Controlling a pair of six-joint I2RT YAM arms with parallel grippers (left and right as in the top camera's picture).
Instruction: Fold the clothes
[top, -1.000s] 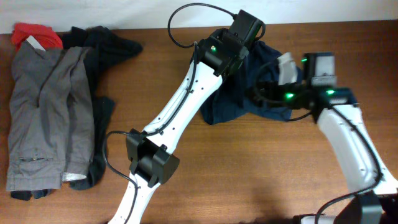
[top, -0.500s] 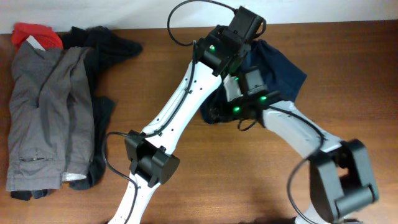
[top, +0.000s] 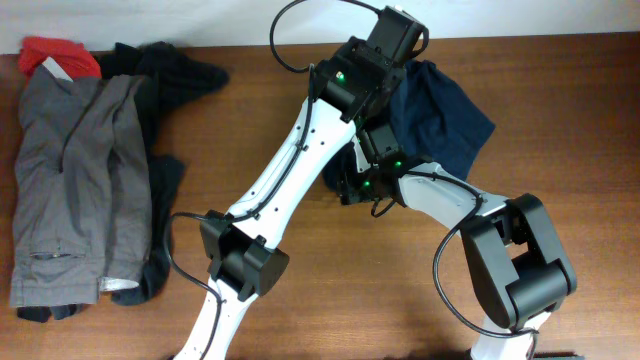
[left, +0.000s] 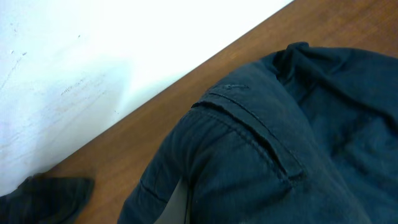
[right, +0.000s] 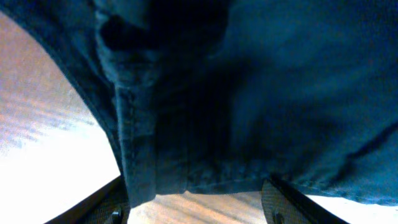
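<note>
Near the far edge of the wooden surface (top: 560, 100), right of the middle, the navy shorts (top: 445, 125) are held up by the left tool and hang down to the surface, partly covered by both arms. The left arm (top: 300, 160) is stretched from the near edge to the far edge, and its wrist is set over the left part of the shorts. The left tool is closed. Cloth is pinched in it. In the left wrist view a stitched band and a pocket slit of the shorts are seen close up, with a pale wall (left: 93, 62) beyond the far edge.

The right arm (top: 450, 205) is bent in from the near right corner, and its wrist is placed at the near left side of the shorts. The right tool (right: 194, 190) is open, with its two dark fingers (right: 115, 202) set well apart. A seamed hem of the shorts is hung between them, and the jaws are not closed on it.

Along the left edge the grey trousers (top: 70, 190) are laid lengthwise over the black garment (top: 170, 70), which is seen at their right side and toward the far edge. The red piece (top: 55, 55) is tucked into the far left corner, touching the far end of the trousers. This pile is set well apart from the shorts.
</note>
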